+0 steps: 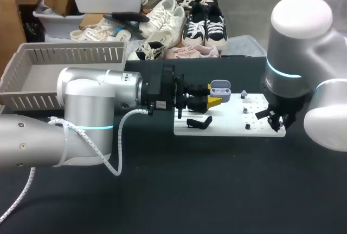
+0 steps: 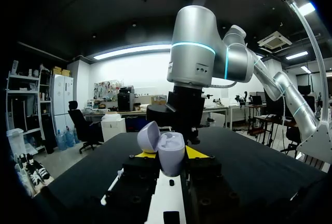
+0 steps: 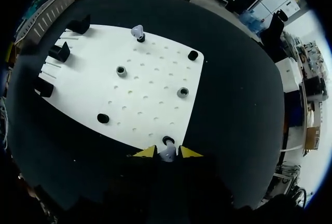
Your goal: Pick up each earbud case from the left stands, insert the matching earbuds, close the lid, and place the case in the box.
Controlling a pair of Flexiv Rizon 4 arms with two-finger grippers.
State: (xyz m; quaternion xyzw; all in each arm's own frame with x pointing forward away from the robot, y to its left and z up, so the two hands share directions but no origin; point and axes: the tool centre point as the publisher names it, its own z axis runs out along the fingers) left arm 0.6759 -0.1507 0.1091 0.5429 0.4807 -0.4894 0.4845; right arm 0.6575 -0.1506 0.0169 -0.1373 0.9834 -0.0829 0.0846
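Head view: left pincer point(image 1: 212, 102) grips the open case point(image 1: 219, 89) over the board point(image 1: 227, 127). Left wrist view: lid back, cavity offered toward the right arm point(image 2: 194, 63), probably for loading. Right wrist view: right pincer point(image 3: 167, 153) closes around an earbud point(image 3: 167, 155) still on its holder point(image 3: 167, 140).

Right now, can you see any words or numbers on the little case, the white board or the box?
No words or numbers can be read.
The lilac earbud case, the white board and the grey box show no print.
The earbud is too small to tell.
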